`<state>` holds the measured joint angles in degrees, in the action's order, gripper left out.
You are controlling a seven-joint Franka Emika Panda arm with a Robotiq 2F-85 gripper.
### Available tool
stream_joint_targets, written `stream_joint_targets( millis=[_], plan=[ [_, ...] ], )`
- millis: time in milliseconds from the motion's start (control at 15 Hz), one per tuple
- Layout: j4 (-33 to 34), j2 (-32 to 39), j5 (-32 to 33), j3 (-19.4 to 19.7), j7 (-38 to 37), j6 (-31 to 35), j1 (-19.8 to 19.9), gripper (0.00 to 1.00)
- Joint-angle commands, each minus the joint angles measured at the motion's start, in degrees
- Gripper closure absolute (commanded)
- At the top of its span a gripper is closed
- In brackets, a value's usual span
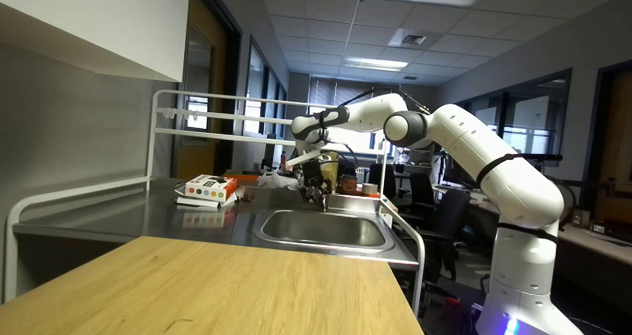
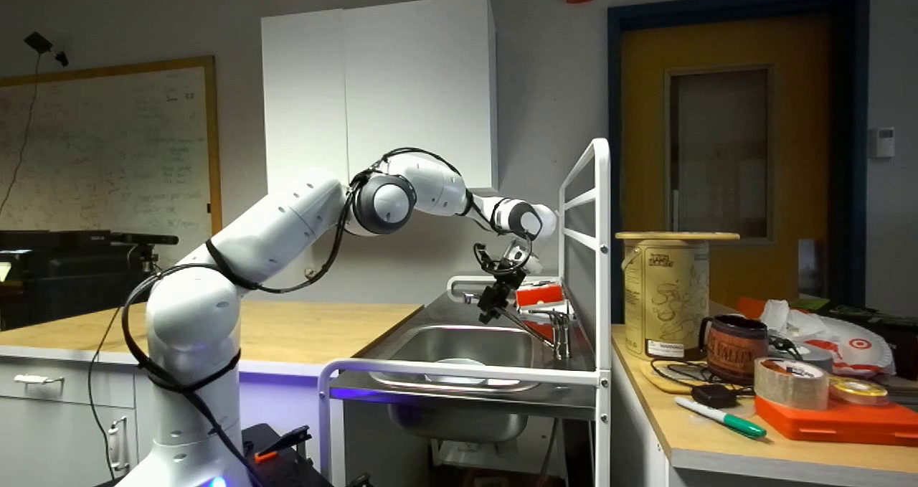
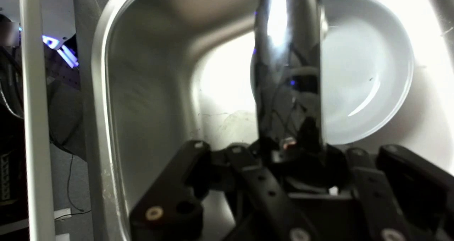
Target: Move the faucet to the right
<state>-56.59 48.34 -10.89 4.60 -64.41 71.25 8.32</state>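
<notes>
As the black two-fingered gripper [image 3: 296, 154] is seen right at the shiny chrome faucet [image 2: 561, 336], a slip is to be feared: contact could be lost on the smooth, rounded spout [image 3: 289, 70] if a sideways push is made at a slant! Here the spout is flanked by the fingers [image 3: 372, 191], over the rectangular steel sink [image 3: 149, 85], the faucet's upright body being planted lower, beside the basin; it appears to be actually clamped.

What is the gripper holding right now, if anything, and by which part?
The faucet, apparently, by its spout, partway along: in the wrist view the gripper sits close on both sides and the spout extends past it.
</notes>
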Motion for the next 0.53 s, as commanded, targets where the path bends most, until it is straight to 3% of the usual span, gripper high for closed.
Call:
stream_joint_targets(
  millis=[0,467],
  plan=[
    [1.53,0.55,2.45,0.26,1.81,-2.03,-0.54,0.93],
    [-1.27,0.16,5.29,0.32,3.64,-1.29,-0.38,0.93]
  ],
)
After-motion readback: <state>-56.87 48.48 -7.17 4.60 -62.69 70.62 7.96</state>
